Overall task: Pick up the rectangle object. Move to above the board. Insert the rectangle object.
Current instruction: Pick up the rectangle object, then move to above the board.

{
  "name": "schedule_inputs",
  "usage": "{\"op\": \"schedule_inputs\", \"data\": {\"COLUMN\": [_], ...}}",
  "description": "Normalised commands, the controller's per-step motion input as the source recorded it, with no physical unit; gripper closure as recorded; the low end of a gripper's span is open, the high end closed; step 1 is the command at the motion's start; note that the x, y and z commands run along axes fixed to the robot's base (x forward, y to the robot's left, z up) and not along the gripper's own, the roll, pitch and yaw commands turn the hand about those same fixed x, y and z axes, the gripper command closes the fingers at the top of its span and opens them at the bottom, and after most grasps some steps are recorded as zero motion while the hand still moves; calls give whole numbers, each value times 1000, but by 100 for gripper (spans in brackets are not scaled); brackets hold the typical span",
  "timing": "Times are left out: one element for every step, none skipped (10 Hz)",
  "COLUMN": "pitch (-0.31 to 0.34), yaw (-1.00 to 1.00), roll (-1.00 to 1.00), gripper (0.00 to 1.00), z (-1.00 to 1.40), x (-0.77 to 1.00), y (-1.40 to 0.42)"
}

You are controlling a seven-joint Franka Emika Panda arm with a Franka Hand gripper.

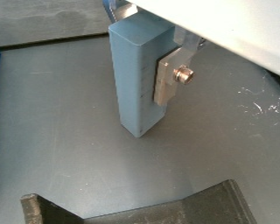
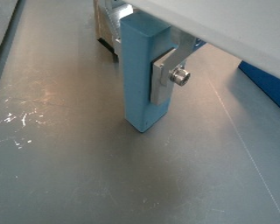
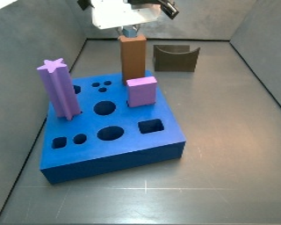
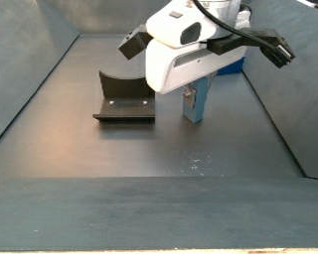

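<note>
The claw clamps the rectangle object near its top, upright, lower end at the floor behind the board; the lift should probably go straight up, keeping the bar vertical; clearing the brown block matters.

A pale steel-blue bar sits between the silver fingers of the white end effector, above a dull grey surface. Beyond it, a bright blue board carries a purple star post, a pink block and a brown block; a dark brown tray is close by.
</note>
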Motion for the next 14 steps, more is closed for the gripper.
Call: {"op": "schedule_inputs", "data": {"pitch": [0, 0, 0, 0, 0, 0, 0, 0, 0, 0, 0, -277, -131, -65], "yaw": [0, 0, 0, 0, 0, 0, 0, 0, 0, 0, 0, 351, 479, 398], "roll": [0, 0, 0, 0, 0, 0, 0, 0, 0, 0, 0, 213, 204, 220], "gripper": [100, 100, 100, 100, 100, 100, 100, 100, 100, 100, 100, 100, 100, 100], "z": [0, 0, 0, 0, 0, 0, 0, 0, 0, 0, 0, 1000, 1000, 1000], "x": [0, 0, 0, 0, 0, 0, 0, 0, 0, 0, 0, 13, -25, -33], "y": [0, 0, 0, 0, 0, 0, 0, 0, 0, 0, 0, -220, -229, -220]}}
